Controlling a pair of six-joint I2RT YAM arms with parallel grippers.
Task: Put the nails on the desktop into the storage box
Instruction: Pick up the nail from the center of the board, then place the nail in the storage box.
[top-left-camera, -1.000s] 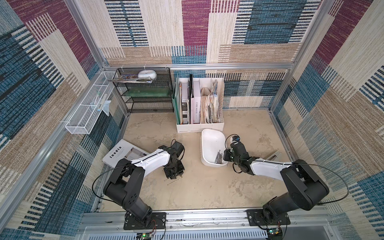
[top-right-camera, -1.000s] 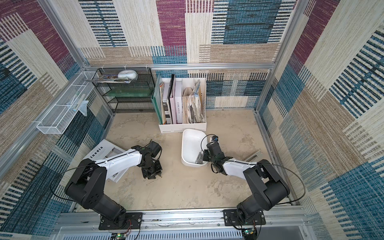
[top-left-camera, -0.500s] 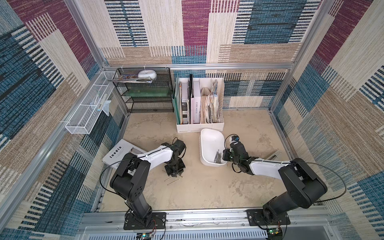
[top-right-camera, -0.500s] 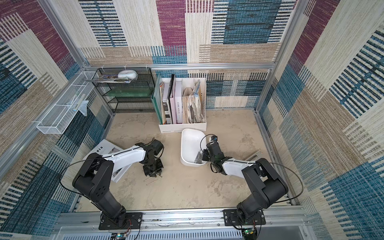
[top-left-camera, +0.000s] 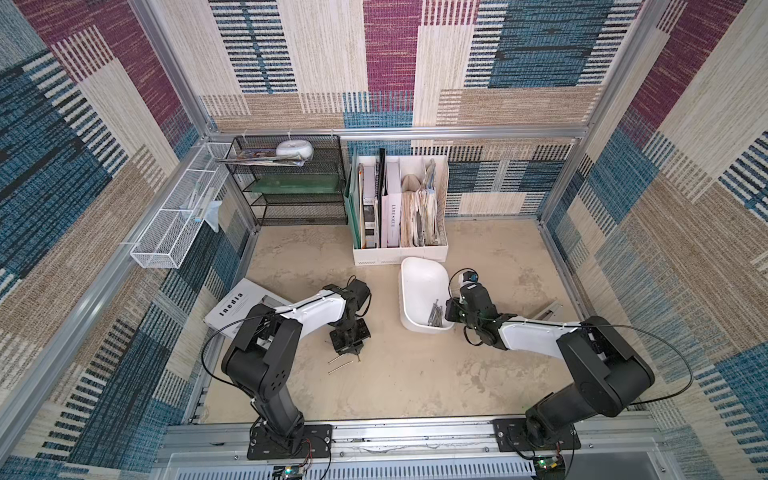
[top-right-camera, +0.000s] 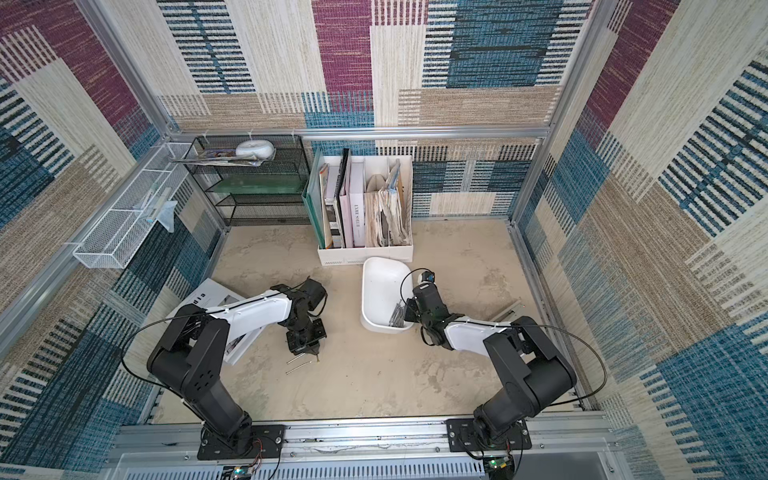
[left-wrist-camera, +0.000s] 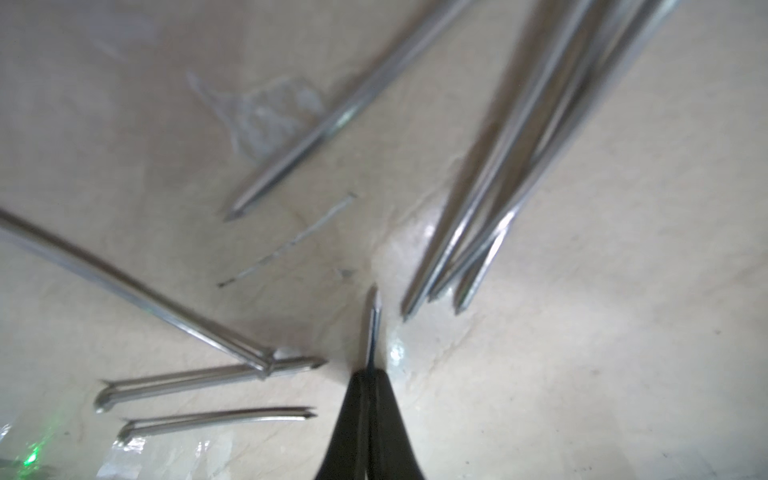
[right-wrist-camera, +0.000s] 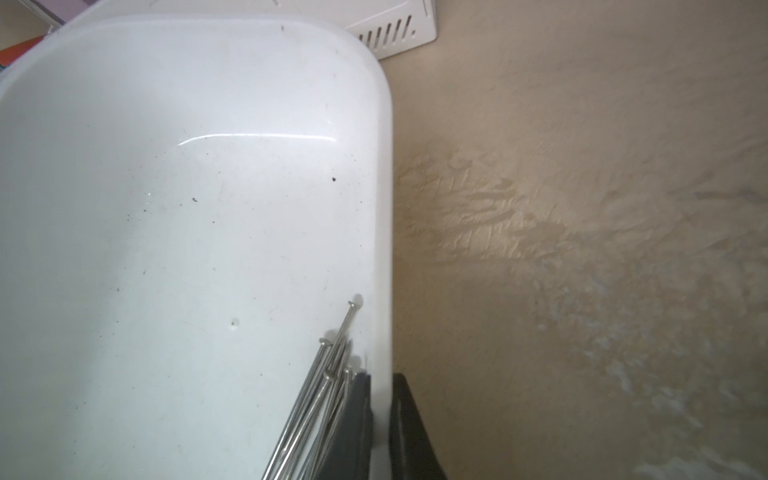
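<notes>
My left gripper (left-wrist-camera: 369, 376) points down at the beige desktop (top-left-camera: 415, 382), shut on a thin grey nail (left-wrist-camera: 374, 324) whose tip pokes out past the fingertips. Several more nails (left-wrist-camera: 498, 187) lie loose around it, two of them (top-left-camera: 343, 362) just in front of the left gripper (top-left-camera: 349, 347) in both top views. The white storage box (top-left-camera: 422, 286) sits mid-desk with a bundle of nails (right-wrist-camera: 320, 399) in its near corner. My right gripper (right-wrist-camera: 381, 382) is shut on the box's right wall (right-wrist-camera: 384, 249), one finger inside and one outside.
A white divided file holder (top-left-camera: 399, 249) stands right behind the box. A black mesh rack (top-left-camera: 291, 187) fills the back left, and a white wire basket (top-left-camera: 174, 228) hangs on the left wall. A booklet (top-left-camera: 237, 307) lies under the left arm. A grey metal bar (top-left-camera: 548, 309) lies at far right.
The left gripper's jaws have closed onto a nail, and the arm has shifted slightly over the loose nails. The right arm has stayed on the box wall.
</notes>
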